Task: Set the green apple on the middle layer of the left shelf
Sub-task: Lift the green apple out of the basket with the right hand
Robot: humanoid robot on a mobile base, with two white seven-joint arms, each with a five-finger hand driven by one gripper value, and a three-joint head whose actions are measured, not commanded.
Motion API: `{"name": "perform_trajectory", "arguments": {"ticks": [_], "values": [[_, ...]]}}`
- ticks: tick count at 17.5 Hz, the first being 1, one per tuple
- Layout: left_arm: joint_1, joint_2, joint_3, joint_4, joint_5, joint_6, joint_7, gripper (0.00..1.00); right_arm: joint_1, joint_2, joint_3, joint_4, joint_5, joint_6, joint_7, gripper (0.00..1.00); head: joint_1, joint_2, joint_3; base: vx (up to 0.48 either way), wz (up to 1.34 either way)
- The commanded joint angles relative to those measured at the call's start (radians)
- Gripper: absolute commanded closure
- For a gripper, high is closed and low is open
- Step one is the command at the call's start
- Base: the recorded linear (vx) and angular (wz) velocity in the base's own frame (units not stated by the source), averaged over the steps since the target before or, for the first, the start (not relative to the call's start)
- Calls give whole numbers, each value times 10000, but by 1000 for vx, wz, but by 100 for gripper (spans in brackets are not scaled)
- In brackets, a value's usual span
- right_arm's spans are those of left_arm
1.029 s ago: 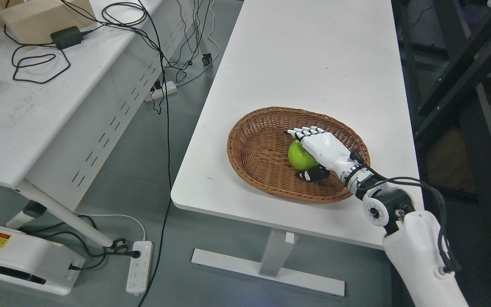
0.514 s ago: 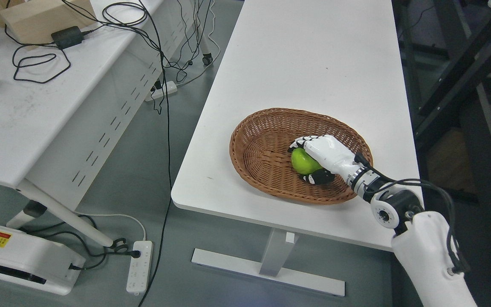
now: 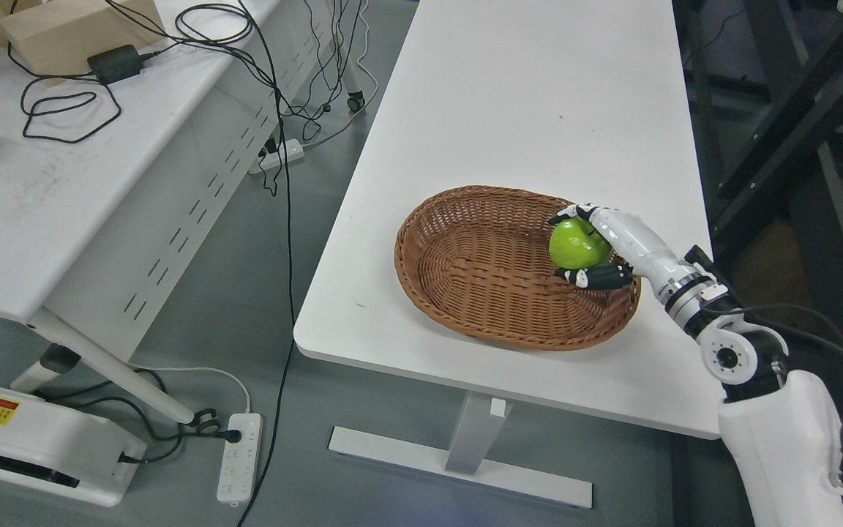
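Note:
A green apple [image 3: 577, 244] hangs above the right part of a brown wicker basket [image 3: 465, 271] on the white table [image 3: 524, 117]. My right hand [image 3: 582, 247] is shut on the apple, white fingers over its top and the dark thumb under it. The right arm comes in from the lower right corner. The basket's floor shows nothing else in it. No shelf shows in this view, and the left arm is out of view.
A second white table [image 3: 41, 190] stands at the left with cables, a black adapter [image 3: 114, 64] and a cardboard box [image 3: 70, 25]. A power strip [image 3: 239, 457] and a white base unit [image 3: 34, 443] lie on the floor. Dark frame bars [image 3: 795, 110] rise at the right.
The right hand closed on the apple in the basket, then lifted it up and to the right. The basket shifted slightly to the right.

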State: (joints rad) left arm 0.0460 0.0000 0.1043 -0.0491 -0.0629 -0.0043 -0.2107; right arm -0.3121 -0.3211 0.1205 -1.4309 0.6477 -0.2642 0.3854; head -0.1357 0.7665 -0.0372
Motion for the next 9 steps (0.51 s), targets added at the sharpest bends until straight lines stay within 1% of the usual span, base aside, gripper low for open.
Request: {"name": "perform_trajectory", "arguments": {"ticks": [1, 4, 6, 9], "values": [[0, 174, 0, 0, 0, -3, 5, 0, 972, 2688, -4486, -1505, -663, 662, -1029, 100, 0, 0, 0, 0, 0], [0, 174, 0, 0, 0, -3, 5, 0, 1799, 3036, -4519, -1706, -663, 954, -2179, 100, 0, 0, 0, 0, 0], [0, 174, 0, 0, 0, -3, 5, 0, 2351, 3036, -4366, -1721, -663, 986, -2731, 100, 0, 0, 0, 0, 0], [0, 174, 0, 0, 0, -3, 5, 0, 3058, 3036, -3860, -1737, -663, 1001, -4356, 100, 0, 0, 0, 0, 0]]}}
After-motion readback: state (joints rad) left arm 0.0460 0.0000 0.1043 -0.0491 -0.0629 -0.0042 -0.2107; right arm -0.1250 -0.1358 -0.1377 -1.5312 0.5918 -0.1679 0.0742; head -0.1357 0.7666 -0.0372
